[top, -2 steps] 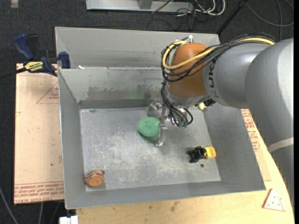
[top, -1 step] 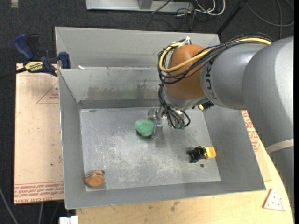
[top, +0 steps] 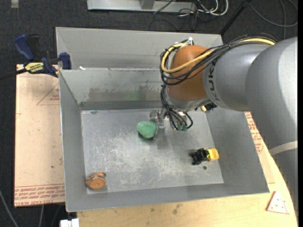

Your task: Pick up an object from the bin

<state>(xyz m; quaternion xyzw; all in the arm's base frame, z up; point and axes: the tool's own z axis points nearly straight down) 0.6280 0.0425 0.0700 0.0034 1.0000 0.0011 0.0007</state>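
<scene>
My gripper (top: 159,120) hangs near the centre of the grey bin (top: 123,162), just beside a green lump (top: 147,130), at the lump's two o'clock. Whether it is apart or together I cannot tell. A yellow-black toy (top: 204,155) lies at four o'clock, a brown disc (top: 96,180) at seven.

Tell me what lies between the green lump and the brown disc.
Nothing: the camera view shows bare bin floor between the green lump and the brown disc.

We log one grey metal bin (top: 123,160), its floor scuffed. On that floor we count three items: green rounded lump (top: 147,130), near the middle; yellow-and-black toy (top: 205,155), toward the right edge; brown round piece (top: 96,180), front left corner.
</scene>
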